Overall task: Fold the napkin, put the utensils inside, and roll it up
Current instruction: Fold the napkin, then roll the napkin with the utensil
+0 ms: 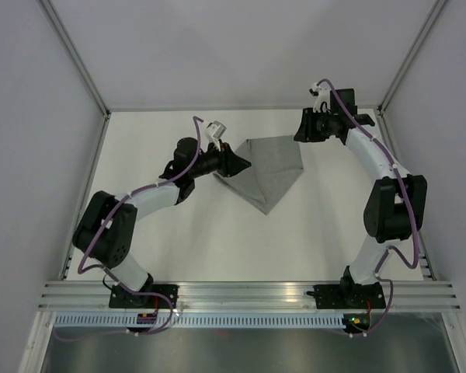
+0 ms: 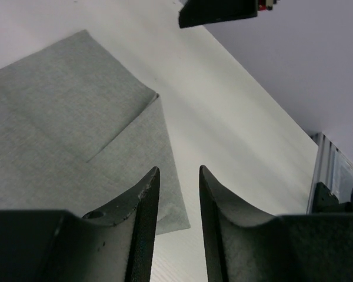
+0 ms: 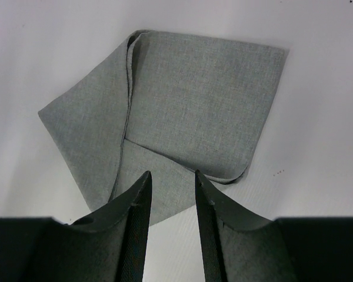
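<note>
The grey napkin [image 1: 269,174] lies folded on the white table, with flaps laid over each other and one corner pointing toward the arms. My left gripper [image 1: 239,165] hovers at its left edge. In the left wrist view the left gripper [image 2: 177,170] stands open with part of the napkin showing between the fingers, and the rest [image 2: 65,117] lies to their left. My right gripper [image 1: 300,127] is over the table just off the cloth's far right corner. It is open [image 3: 172,173] and holds nothing. The utensils are out of view.
White enclosure walls stand at the back and on both sides. An aluminium rail [image 1: 248,294] runs along the near edge where both arm bases are bolted. Part of the right arm [image 2: 217,12] shows at the top of the left wrist view.
</note>
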`<move>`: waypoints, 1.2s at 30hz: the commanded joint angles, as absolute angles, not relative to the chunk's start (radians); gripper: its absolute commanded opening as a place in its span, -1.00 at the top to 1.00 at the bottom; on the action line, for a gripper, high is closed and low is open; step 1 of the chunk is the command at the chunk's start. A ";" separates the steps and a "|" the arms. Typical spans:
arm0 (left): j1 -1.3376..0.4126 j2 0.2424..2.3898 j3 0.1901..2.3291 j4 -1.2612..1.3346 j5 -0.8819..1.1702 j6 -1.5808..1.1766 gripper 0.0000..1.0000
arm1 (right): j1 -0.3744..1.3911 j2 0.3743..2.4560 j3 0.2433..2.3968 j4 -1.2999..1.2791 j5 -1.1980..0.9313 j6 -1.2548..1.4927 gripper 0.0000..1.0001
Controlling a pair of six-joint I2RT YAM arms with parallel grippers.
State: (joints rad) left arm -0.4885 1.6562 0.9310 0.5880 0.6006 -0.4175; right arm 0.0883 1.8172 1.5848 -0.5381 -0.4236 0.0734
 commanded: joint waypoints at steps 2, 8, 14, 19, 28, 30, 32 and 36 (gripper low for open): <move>-0.448 1.484 0.861 0.482 0.422 -0.449 0.21 | 0.166 1.802 1.637 -0.537 -0.336 0.040 0.17; -0.370 1.298 0.828 0.332 0.284 -0.506 0.12 | 0.248 1.833 1.663 -0.529 -0.276 0.012 0.17; -0.310 1.120 0.887 0.111 0.160 -0.512 0.03 | 0.334 1.881 1.689 -0.514 -0.207 0.009 0.18; -0.290 1.022 0.962 -0.093 0.072 -0.488 -0.03 | 0.446 1.937 1.720 -0.515 -0.123 -0.041 0.18; -0.250 0.946 1.017 -0.189 0.018 -0.488 -0.11 | 0.592 2.006 1.694 -0.483 -0.028 -0.064 0.21; -0.247 0.950 1.028 -0.196 0.026 -0.485 -0.12 | 0.635 2.003 1.662 -0.476 -0.006 -0.075 0.21; -0.242 0.951 1.031 -0.196 0.032 -0.485 -0.12 | 0.661 2.002 1.635 -0.459 0.035 -0.086 0.21; -0.235 0.956 1.032 -0.196 0.049 -0.485 -0.12 | 0.716 2.013 1.576 -0.443 0.080 -0.097 0.21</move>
State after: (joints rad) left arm -0.2432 0.9585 0.9928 -0.1673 0.0353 -0.4782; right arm 0.6842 2.0094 1.6085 -0.4595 -0.0006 -0.0795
